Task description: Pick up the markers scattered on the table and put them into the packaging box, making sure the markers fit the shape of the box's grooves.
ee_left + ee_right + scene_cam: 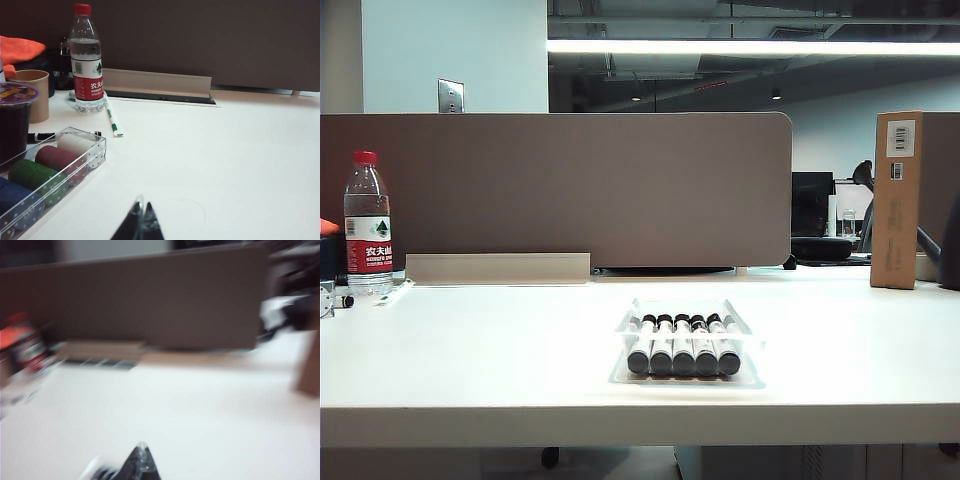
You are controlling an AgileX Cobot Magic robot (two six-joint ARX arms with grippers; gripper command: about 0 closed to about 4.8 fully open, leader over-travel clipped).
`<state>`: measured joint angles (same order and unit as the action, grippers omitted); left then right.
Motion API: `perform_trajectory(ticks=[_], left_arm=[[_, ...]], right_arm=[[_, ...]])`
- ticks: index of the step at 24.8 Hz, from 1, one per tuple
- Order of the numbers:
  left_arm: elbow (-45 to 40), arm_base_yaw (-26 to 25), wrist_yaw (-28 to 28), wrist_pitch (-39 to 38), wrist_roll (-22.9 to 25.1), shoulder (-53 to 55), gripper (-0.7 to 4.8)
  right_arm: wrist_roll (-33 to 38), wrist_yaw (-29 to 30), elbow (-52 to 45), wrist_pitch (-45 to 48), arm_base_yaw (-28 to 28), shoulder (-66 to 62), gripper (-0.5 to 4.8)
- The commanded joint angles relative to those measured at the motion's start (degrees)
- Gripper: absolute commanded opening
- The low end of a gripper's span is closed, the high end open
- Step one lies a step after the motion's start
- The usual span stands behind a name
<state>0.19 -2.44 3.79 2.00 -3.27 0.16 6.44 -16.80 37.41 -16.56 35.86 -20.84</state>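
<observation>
Left gripper [141,225] closed, right gripper [137,465] closed, markers [682,345] boxed

The whole right wrist view is smeared by blur, so the right gripper [142,462] shows only as a dark tip cut by the edge, while the left gripper [141,222] is likewise cropped, and the marker [682,345] labels are too small to read

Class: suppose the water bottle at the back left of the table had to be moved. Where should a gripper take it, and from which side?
Probably the water bottle at its straight labelled body, approached level from the open table side; it stands upright with the partition close behind.
</observation>
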Motion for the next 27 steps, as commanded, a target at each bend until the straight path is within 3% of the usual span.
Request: perform_trajectory(ticks=[1,3,8,11,21,27], left_arm=[[0.2,-0.1,0.1,1.0,0.2,0.0,-0.05],[0.2,-0.1,0.1,0.8,0.2,0.0,-0.05],[0.2,-0.1,0.1,0.2,0.2,0.0,-0.05],[0.3,-0.1,0.1,0.2,0.2,0.0,-0.05],[0.2,-0.1,0.3,-0.1,0.2,0.0,-0.05],[0.2,-0.1,0.3,-0.2,0.2,0.0,-0.05]], right_arm=[[-0.7,0.0,-4.0,-0.1,-12.7,6.6,-0.01],[0.1,0.4,-7.9,0.4,-21.6,11.0,-0.01],[3.0,0.9,-14.4,-0.1,-32.2,17.7,-0.01],[6.0,4.2,-19.0,1.9,-36.5,20.9,-0.01],[8.0,15.7,-34.1,13.0,-36.7,20.9,-0.01],[6.6,15.9,-37.3,16.4,-36.6,21.0,-0.01]])
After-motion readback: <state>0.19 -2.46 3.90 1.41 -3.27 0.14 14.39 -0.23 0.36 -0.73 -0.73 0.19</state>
